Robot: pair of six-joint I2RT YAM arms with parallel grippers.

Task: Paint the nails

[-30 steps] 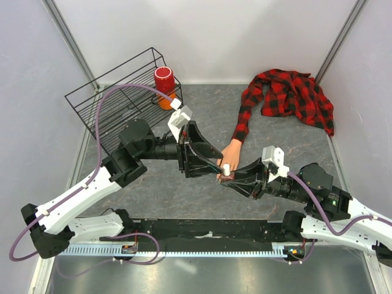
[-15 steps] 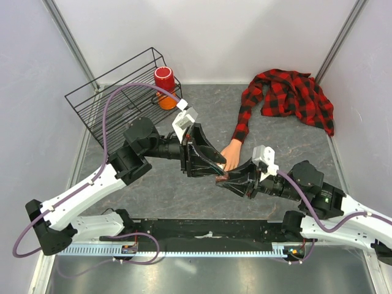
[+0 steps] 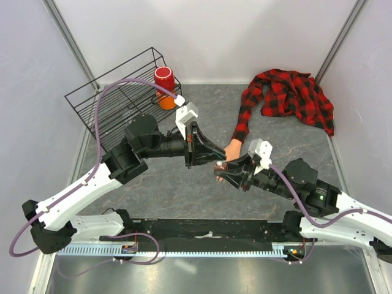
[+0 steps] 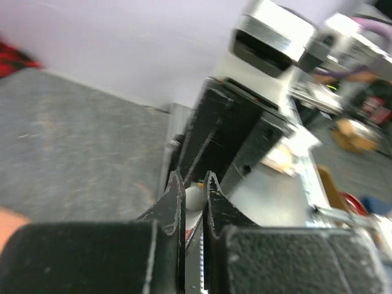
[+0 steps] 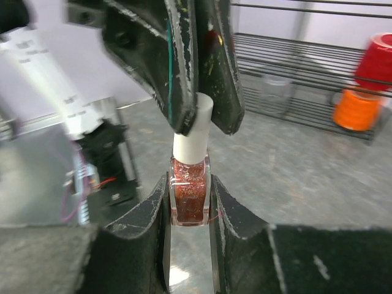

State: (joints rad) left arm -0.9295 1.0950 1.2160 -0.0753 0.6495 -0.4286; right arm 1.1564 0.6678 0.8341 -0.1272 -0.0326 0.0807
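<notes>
Swung in leftward and farther from the bases than a second ago, with the right gripper (image 5: 188, 184) clamped on the glass body of a small nail polish bottle (image 5: 190, 199) full of glittery red-brown polish. Pinched at the other end, round the white cap (image 5: 192, 139), by the left gripper (image 4: 194, 184), fingers pressed tight against it. Held with the long axis running straight from one claw into the other, cap toward the left one. Lying just beyond both claws on the grey table (image 3: 184, 196): pale mannequin hand (image 3: 231, 149), long axis slanting from the red-and-black plaid sleeve (image 3: 242, 125) at the far right down toward the grippers, fingertips aimed at them. Nails too small to make out, tucked close behind the claws. Farther left, black wire rack (image 3: 110, 107), with a red cup (image 3: 164, 79) at its far right corner.
</notes>
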